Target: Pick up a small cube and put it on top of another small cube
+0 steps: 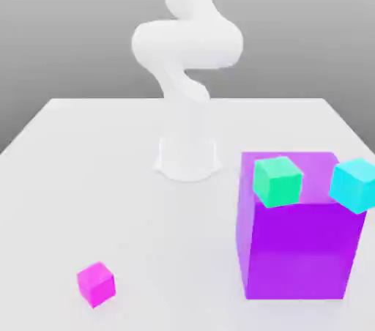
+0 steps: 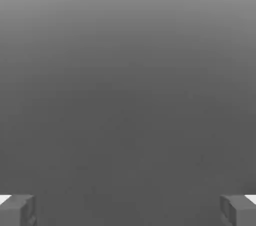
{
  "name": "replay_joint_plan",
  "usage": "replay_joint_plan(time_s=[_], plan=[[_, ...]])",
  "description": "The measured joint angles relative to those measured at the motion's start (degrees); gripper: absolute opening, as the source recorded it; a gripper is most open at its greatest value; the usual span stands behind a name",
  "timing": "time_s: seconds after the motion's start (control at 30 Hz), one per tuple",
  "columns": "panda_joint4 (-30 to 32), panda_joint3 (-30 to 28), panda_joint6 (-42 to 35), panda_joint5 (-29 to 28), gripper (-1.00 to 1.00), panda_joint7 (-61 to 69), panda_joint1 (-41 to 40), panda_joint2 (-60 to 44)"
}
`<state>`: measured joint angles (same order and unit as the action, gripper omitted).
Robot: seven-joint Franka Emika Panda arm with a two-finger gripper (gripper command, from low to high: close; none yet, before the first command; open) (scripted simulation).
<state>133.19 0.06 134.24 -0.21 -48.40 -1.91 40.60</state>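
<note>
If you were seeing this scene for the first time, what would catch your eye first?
The big purple block at the exterior view's right, with a mint-green cube and a cyan cube on top. Next, the lone magenta cube on the table at the near left.

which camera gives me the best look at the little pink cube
The exterior view. There the magenta cube sits alone on the white table, toward that view's left, well apart from the purple block. The hand view looks past the open tool at plain grey, with nothing of the cube.
</note>
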Motion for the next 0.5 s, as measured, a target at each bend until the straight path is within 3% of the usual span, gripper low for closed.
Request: replay_joint_plan(time_s=[0.5], plan=[[8.53,-1.99,14.85,-1.30,0.00,-15.50,-9.45,-31.51]])
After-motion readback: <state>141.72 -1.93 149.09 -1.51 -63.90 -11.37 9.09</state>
